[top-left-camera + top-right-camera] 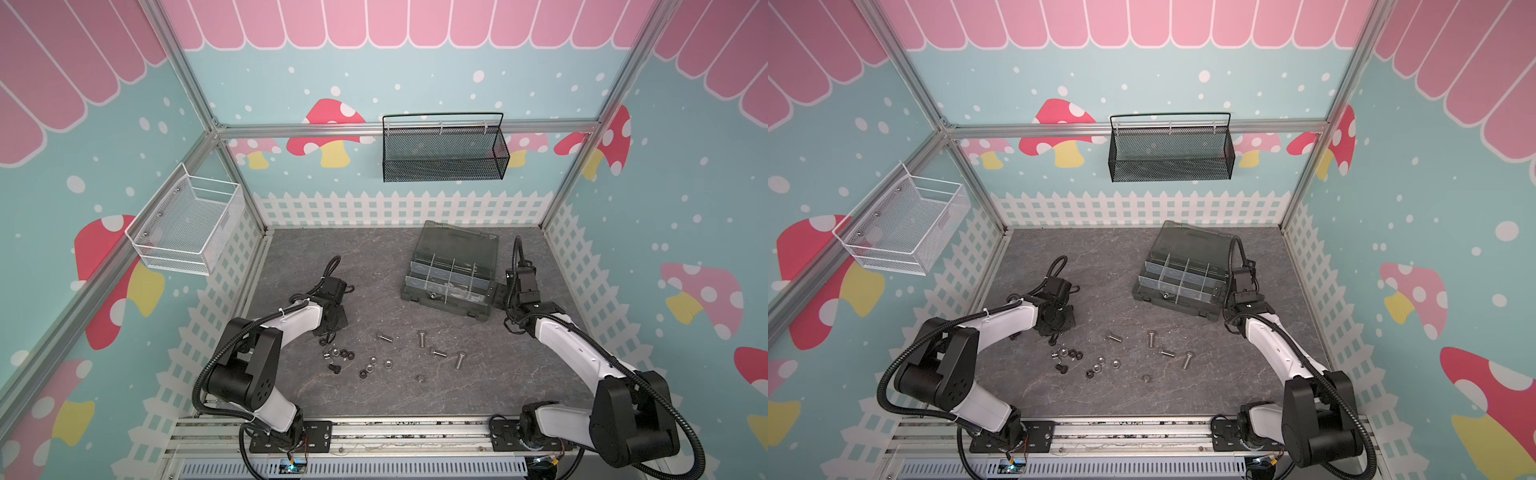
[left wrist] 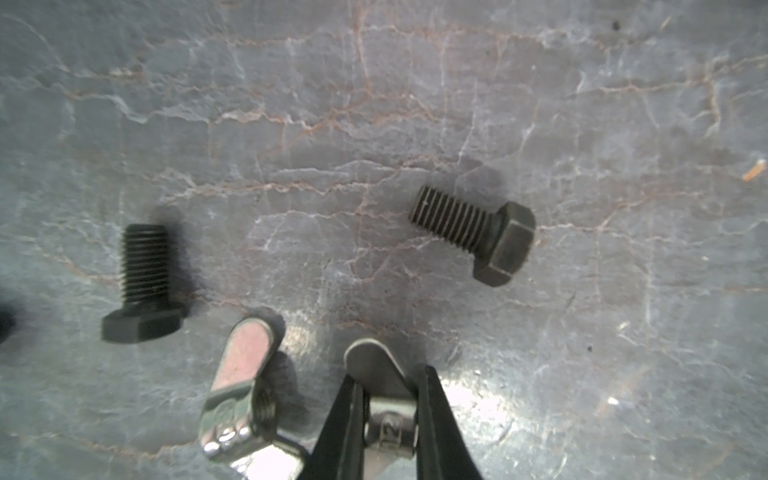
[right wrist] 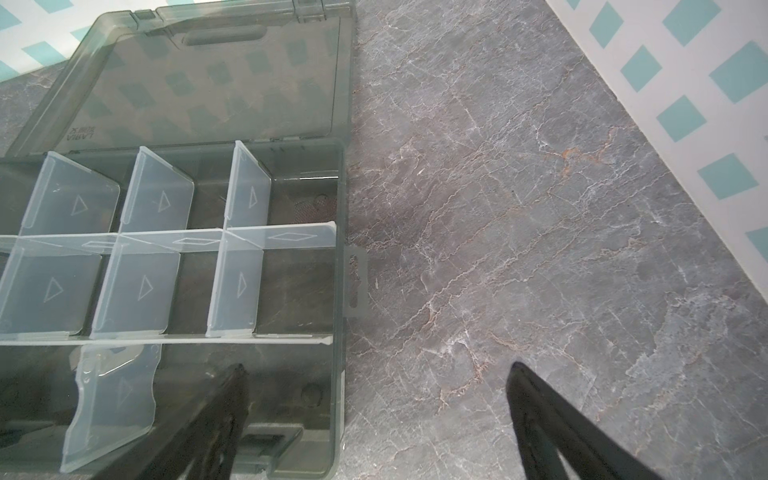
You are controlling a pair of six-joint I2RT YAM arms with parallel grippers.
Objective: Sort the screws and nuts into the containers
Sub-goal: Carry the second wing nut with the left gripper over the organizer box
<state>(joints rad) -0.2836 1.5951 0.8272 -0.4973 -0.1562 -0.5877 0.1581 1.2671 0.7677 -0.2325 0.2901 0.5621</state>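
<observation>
In the left wrist view my left gripper [image 2: 388, 399] is shut on a silver wing nut [image 2: 374, 361] down at the table top. A second wing nut [image 2: 245, 386] lies beside it, with two short black screws [image 2: 143, 282] [image 2: 478, 232] further off. In a top view the left gripper [image 1: 328, 334] sits at the left end of the scattered nuts [image 1: 388, 364] and silver screws [image 1: 422, 338]. My right gripper [image 3: 376, 370] is open. It straddles the right wall of the containers box [image 3: 338, 291], whose compartments [image 1: 440, 309] lie in front of an open lid [image 1: 457, 243].
A black mesh basket [image 1: 444, 151] hangs on the back wall and a white wire basket [image 1: 187, 226] on the left wall. One nut [image 1: 433, 296] lies in a front compartment. Aluminium rails [image 1: 374, 432] run along the table's front edge.
</observation>
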